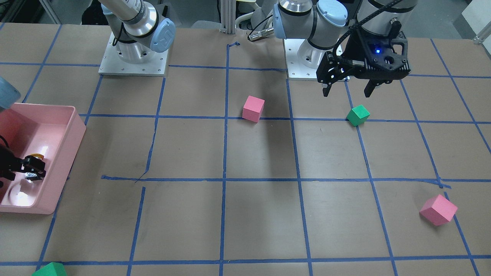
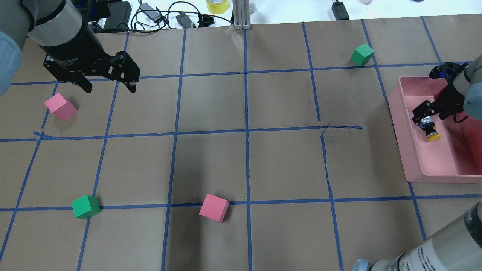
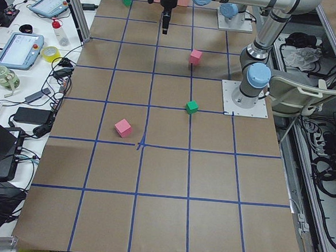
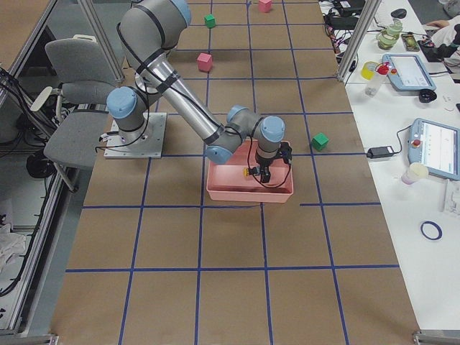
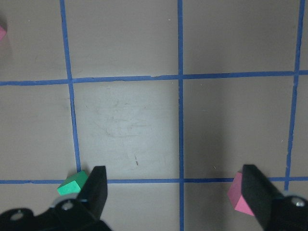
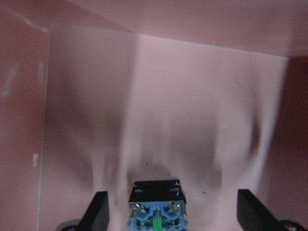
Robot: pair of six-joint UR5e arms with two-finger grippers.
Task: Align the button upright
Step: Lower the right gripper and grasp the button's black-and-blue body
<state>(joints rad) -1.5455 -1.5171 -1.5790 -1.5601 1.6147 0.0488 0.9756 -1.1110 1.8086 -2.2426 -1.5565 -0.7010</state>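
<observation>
pink rectangular plastic tray: sitting at robot's right | left gripper: hovering spread, well apart from tray | right gripper: hanging inside tray, fingers spread, pinching nothing | small yellow-capped, black-collared, grey-based push-button: lying sideways on tray floor between those fingers | risk: off-centre closing likely squirting it away, round cap rolling

You are looking at a small push-button switch with a yellow mushroom cap, black collar and grey blocky base. It is lying on its side inside the pink plastic tray.
</observation>
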